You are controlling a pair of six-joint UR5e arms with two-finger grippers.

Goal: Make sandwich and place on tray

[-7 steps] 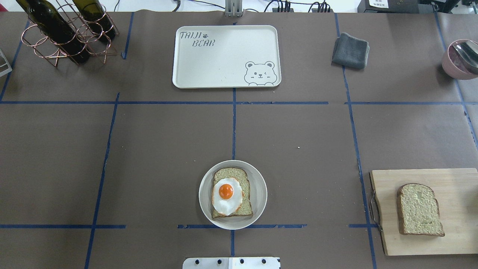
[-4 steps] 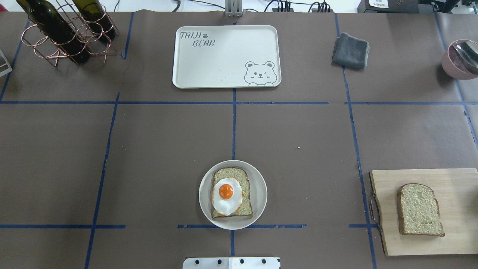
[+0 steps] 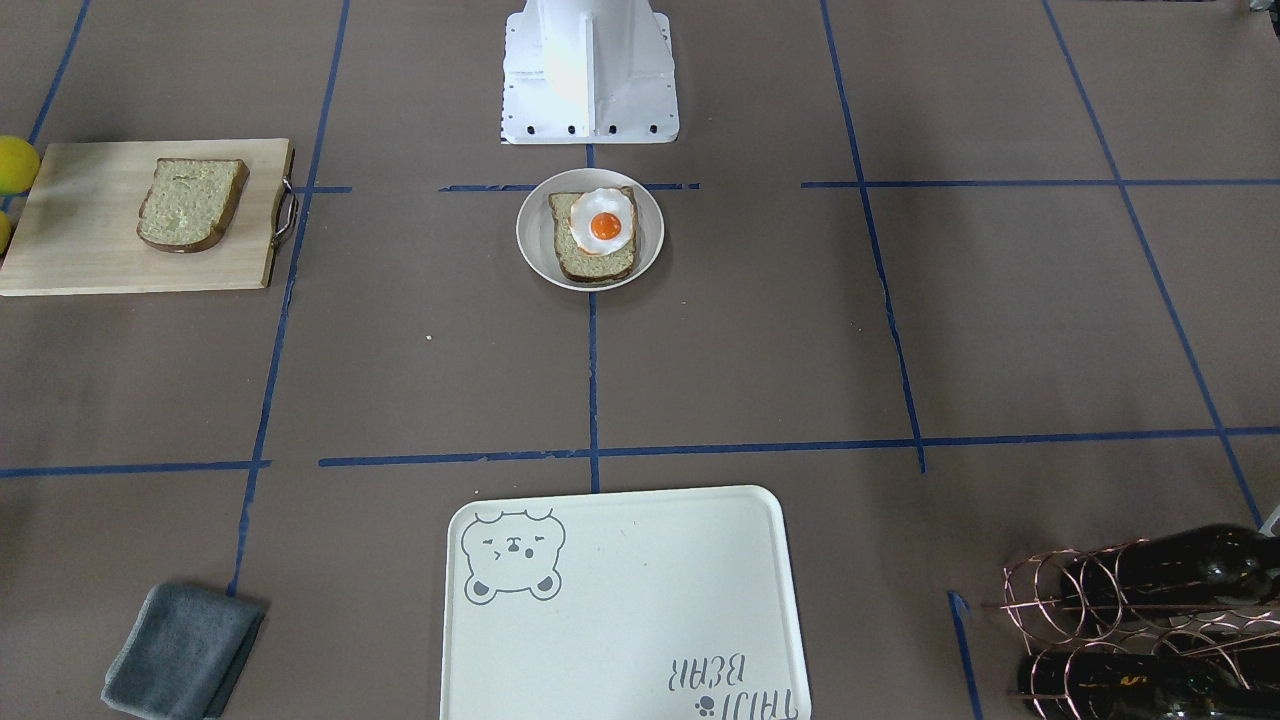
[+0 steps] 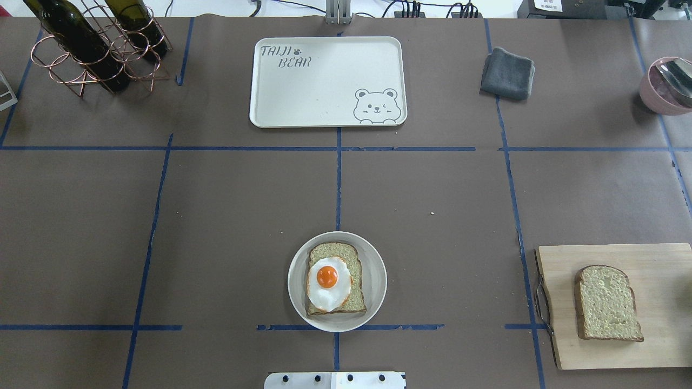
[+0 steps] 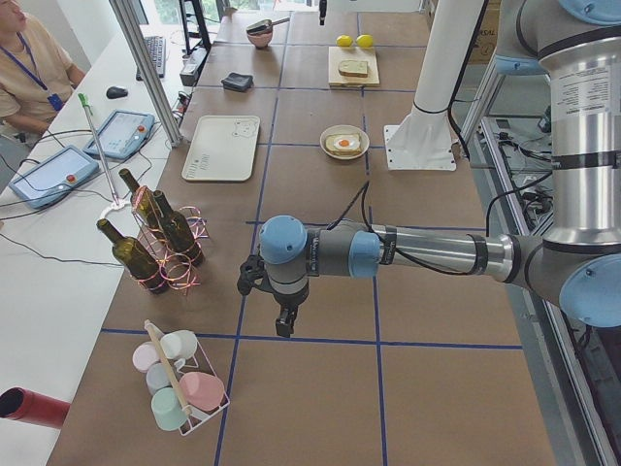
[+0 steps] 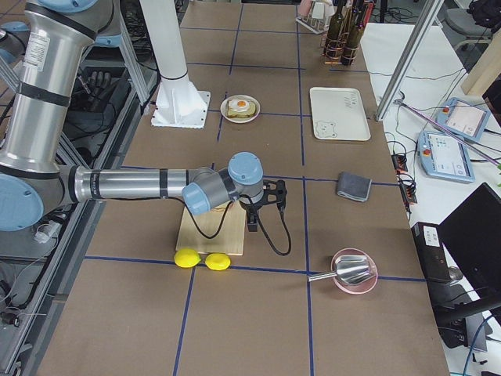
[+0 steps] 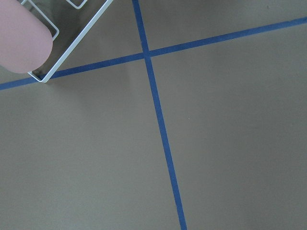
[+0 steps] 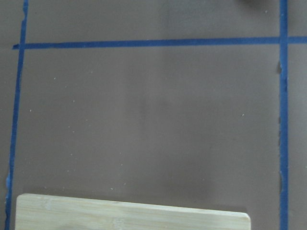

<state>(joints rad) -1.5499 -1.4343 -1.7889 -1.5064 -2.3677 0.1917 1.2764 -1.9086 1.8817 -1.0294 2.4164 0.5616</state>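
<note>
1. The sandwich was half built. One bread slice point(image 4: 354, 294) lay flat in the round white plate point(image 4: 378, 281), and the fried egg point(image 4: 327, 283) sat on top of it, yolk up.
2. The second slice point(image 4: 608, 302) lay alone on the wooden cutting board point(image 4: 659, 259), well apart from the plate on the robot's right. By my reading, capping the egg was not yet done.
3. The tray point(image 4: 324, 81) sat well beyond the plate, straight out from the robot's base point(image 3: 588, 70), and carried nothing. Closing the sandwich and moving it there looked like all that was left.
4. The left gripper point(image 5: 281, 320) hung over bare table far to the plate's left. The right gripper point(image 6: 252, 221) hovered by the board's edge on the plate's right. Both appeared only in the side views, so I cannot tell whether their jaws were apart or together.
5. The table point(image 4: 216, 216) was covered in brown paper crossed by blue tape lines.
   - Beyond the plate to the right lay a folded grey cloth point(image 4: 507, 73).
   - Farther right was a pink bowl point(image 4: 662, 89).
   - Beyond the plate to the left stood a copper wire rack point(image 4: 97, 59) of dark bottles.
   - Two lemons point(image 6: 200, 259) lay past the board.
6. Past the tray from the plate, a seated operator point(image 5: 29, 68) faced a white bench with control tablets point(image 5: 121, 133).
</note>
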